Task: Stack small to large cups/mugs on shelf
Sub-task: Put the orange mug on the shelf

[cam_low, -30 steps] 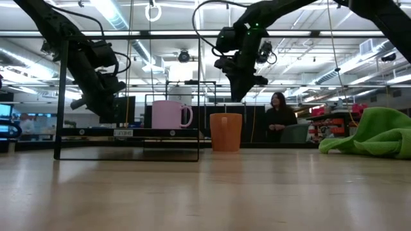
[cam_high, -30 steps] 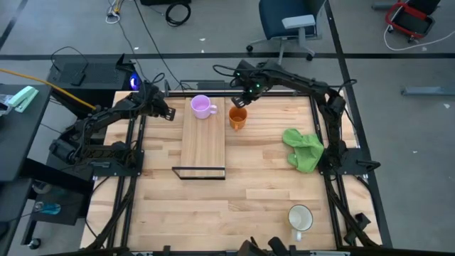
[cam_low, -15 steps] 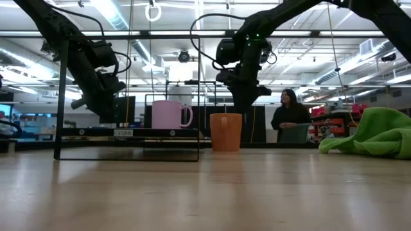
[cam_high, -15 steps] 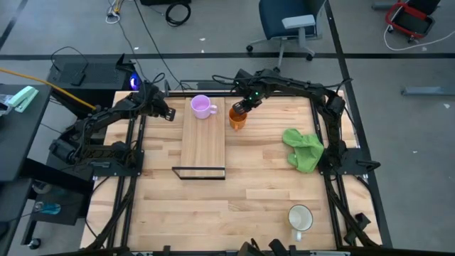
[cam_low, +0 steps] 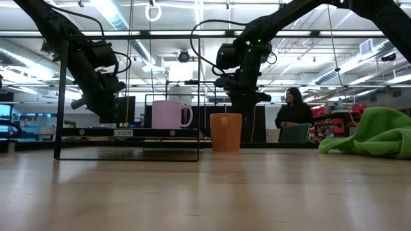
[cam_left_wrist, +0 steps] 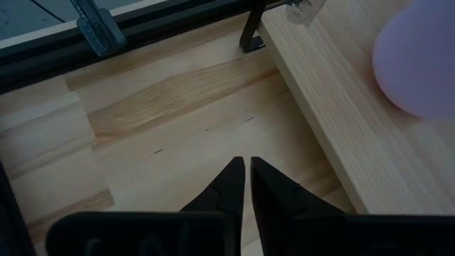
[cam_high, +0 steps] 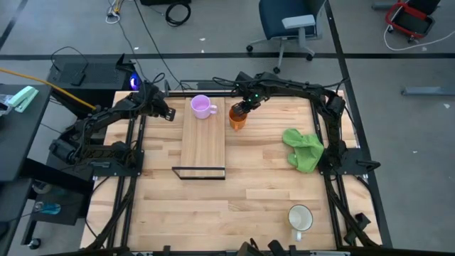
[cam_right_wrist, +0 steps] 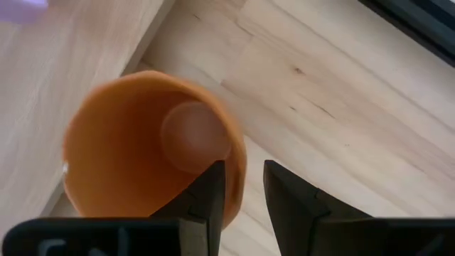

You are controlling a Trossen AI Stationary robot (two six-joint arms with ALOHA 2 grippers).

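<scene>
Right then, the right gripper (cam_right_wrist: 240,186) had its fingers (cam_right_wrist: 207,190) set astride the rim of the orange mug (cam_high: 237,118), one inside the cup and the other outside the wall, with a narrow gap between them and the rim in it; whether they were pressing on it I could not tell. That mug stood upright on the worktop (cam_high: 263,192) just beside the shelf (cam_high: 203,142), near its far end. The light purple mug (cam_high: 202,107) stood on the far end of the shelf, handle toward the orange one. The white mug (cam_high: 300,217) sat well apart, at the near right of the worktop, and a green cloth (cam_high: 303,149) lay bunched by the right edge. The left gripper (cam_left_wrist: 246,183) hung over bare worktop beside the shelf's far left corner, its fingers almost together with nothing between them. A person (cam_low: 293,117) was in the room behind.
</scene>
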